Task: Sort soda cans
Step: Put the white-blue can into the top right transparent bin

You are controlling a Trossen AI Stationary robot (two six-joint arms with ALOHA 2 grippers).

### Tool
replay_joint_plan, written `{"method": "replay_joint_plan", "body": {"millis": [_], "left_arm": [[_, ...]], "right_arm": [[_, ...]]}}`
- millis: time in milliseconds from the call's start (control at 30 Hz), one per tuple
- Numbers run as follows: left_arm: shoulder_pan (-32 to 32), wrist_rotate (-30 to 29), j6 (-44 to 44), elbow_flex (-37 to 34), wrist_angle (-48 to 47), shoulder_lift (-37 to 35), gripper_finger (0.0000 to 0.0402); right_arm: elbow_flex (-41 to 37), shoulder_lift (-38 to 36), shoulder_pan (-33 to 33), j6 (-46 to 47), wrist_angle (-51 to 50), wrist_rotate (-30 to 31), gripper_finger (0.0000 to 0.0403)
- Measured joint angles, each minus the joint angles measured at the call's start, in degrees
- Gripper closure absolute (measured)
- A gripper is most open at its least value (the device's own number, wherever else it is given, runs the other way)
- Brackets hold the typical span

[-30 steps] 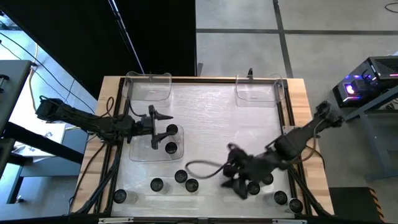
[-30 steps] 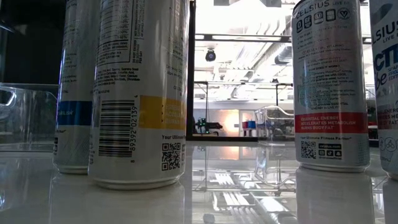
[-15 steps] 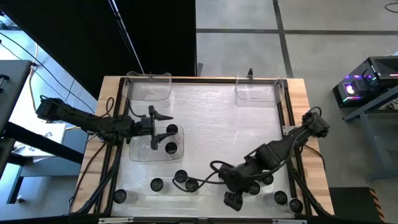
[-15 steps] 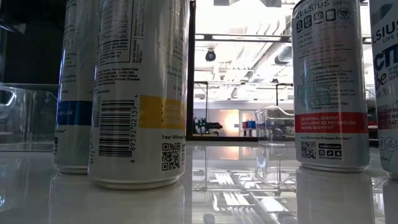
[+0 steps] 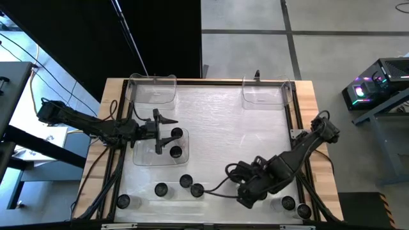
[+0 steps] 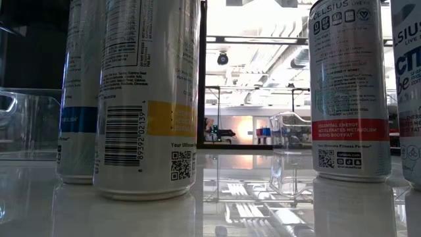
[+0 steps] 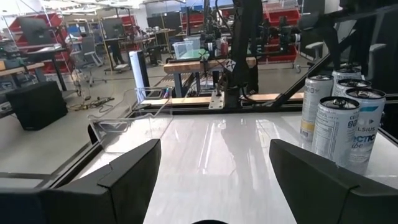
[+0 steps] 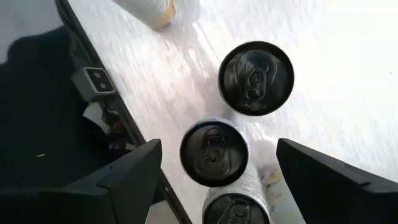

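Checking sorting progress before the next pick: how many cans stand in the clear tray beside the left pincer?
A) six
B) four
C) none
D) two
D: the high view shows two cans inside the clear tray next to the left pincer.

Bright overhead light washes the glossy white table [image 5: 217, 128] in the high view, streaking it with glare, while black fills the upper left. In the low view, backlit soda cans [image 6: 145, 99] stand dim against blown-out ceiling lamps and mirror in the tabletop. The right wrist view is soft, its table overexposed.
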Motion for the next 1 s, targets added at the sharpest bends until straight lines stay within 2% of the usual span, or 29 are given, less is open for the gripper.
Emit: {"method": "replay_joint_plan", "body": {"millis": [500, 1000], "left_arm": [[0.0, 0.01, -0.28, 0.0, -1.51, 0.0, 0.0108], [0.0, 0.01, -0.28, 0.0, -1.88, 0.0, 0.0108]], "right_arm": [[-0.04, 5.28, 0.28, -2.06, -1.21, 1.15, 0.0089], [-0.04, 6.5, 0.49, -3.09, -2.21, 0.39, 0.0089]]}}
